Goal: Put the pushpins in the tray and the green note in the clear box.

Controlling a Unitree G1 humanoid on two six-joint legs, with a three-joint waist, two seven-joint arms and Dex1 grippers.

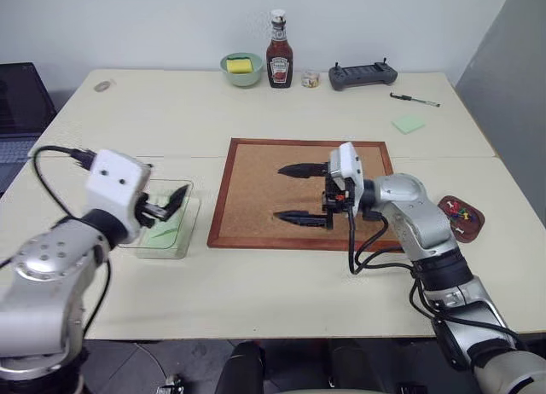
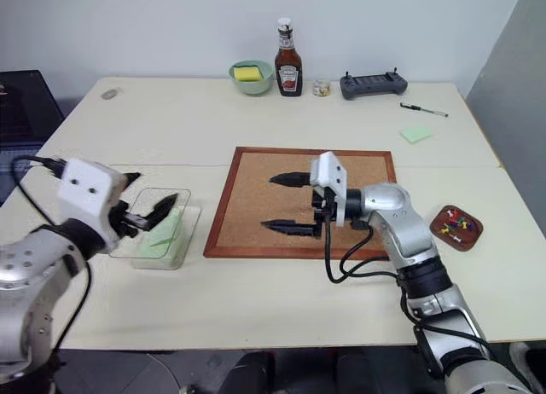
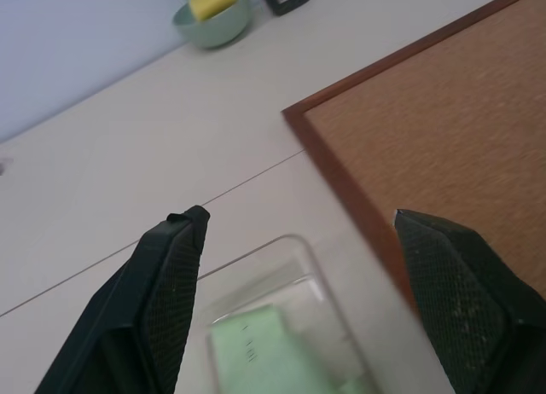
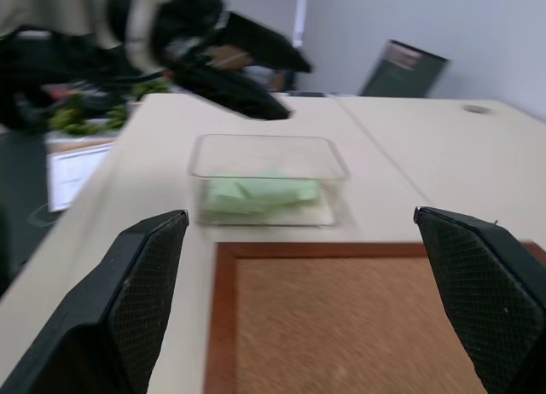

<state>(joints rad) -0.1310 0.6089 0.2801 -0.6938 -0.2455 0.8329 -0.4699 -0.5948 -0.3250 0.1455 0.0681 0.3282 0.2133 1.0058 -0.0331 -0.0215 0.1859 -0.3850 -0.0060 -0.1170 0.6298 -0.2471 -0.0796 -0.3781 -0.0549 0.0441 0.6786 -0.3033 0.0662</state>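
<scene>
Now pale green note [image 4: 260,192] crumpled inside clear box [image 4: 268,180]; both grippers' fingers spread.

Green note [image 2: 159,237] lies in clear box [image 2: 159,232] (seemingly crumpled).

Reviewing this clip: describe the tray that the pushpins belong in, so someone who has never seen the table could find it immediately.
Start from the large wood-framed corkboard in the middle of the table. Beyond its right edge, past the right gripper, sits the tray near the table's right side. It is a small, shallow, reddish-brown dish holding a few coloured pushpins, unlike the clear box left of the board.
</scene>
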